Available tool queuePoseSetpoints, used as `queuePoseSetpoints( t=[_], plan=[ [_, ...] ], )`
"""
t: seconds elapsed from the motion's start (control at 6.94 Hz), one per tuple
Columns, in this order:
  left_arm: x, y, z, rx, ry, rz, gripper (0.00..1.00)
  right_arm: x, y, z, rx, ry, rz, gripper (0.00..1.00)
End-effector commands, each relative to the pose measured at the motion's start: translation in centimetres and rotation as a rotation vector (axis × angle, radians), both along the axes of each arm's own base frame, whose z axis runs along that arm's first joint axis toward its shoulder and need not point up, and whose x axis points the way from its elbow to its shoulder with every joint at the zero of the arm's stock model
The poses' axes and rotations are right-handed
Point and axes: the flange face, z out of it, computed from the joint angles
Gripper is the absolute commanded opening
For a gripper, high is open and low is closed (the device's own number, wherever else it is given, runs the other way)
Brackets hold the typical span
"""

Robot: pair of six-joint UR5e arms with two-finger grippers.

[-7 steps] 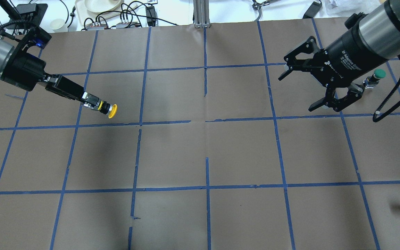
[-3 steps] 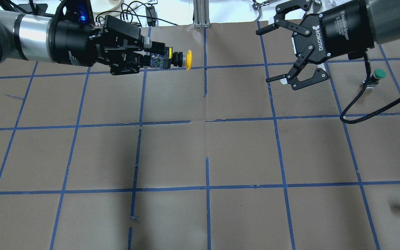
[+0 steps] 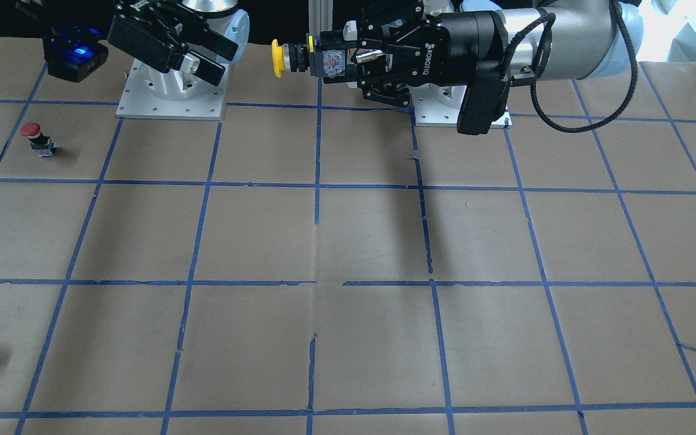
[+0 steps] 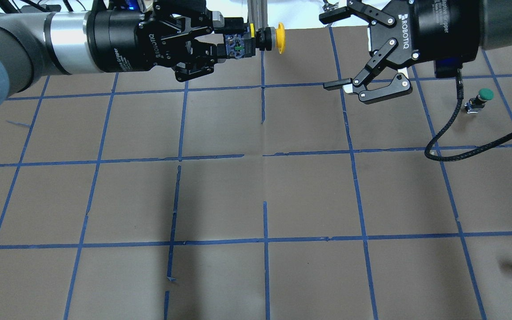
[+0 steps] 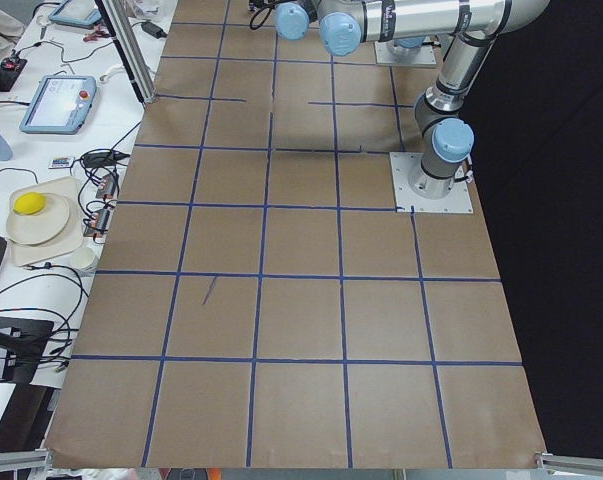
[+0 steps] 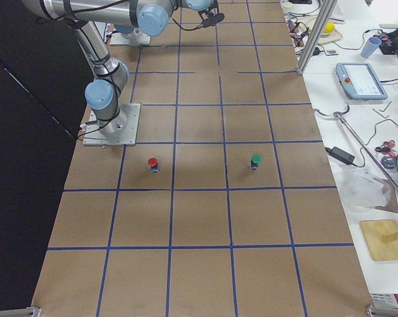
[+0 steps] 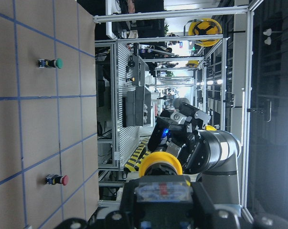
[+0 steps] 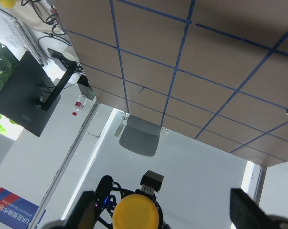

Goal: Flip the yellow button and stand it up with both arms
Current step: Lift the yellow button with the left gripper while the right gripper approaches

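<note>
Left fingers [image 4: 231,21] clenched on yellow button [image 4: 280,38], cap sideways, right fingers [image 4: 337,83] spread wide opposite

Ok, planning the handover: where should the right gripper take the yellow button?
Probably the black collar just behind the cap of the yellow button, coming head-on from the cap side. The left gripper is shut on the blocky body, holding it level with the cap pointing at the open right gripper, so only the cap end is free.
</note>
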Motion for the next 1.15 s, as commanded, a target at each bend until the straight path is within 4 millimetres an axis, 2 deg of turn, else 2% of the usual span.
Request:
queuePoseSetpoints(
  t=[0.0,0.43,0.72,0.86,1.01],
  plan=[
    [-0.3,-0.1,0.2,0.002,0.028,0.011,0.09,0.4,0.1,1.3,-0.011,-0.099,-0.012,1.00],
    [-0.4,-0.3,-0.1,0.006,0.029,0.010,0.09,0.4,-1.3,0.4,-0.024,-0.116,-0.007,0.99],
    [-0.4,-0.2,0.1,0.001,0.028,0.009,0.09,2.8,-1.8,-0.3,-0.022,-0.113,0.047,0.97],
    [-0.3,-0.3,0.1,-0.001,0.029,0.010,0.09,5.0,-2.1,0.1,-0.035,-0.107,0.068,0.97],
    [-0.4,-0.3,0.2,-0.002,0.028,0.009,0.09,5.2,-3.0,0.3,-0.029,-0.111,0.040,0.98]
  ],
)
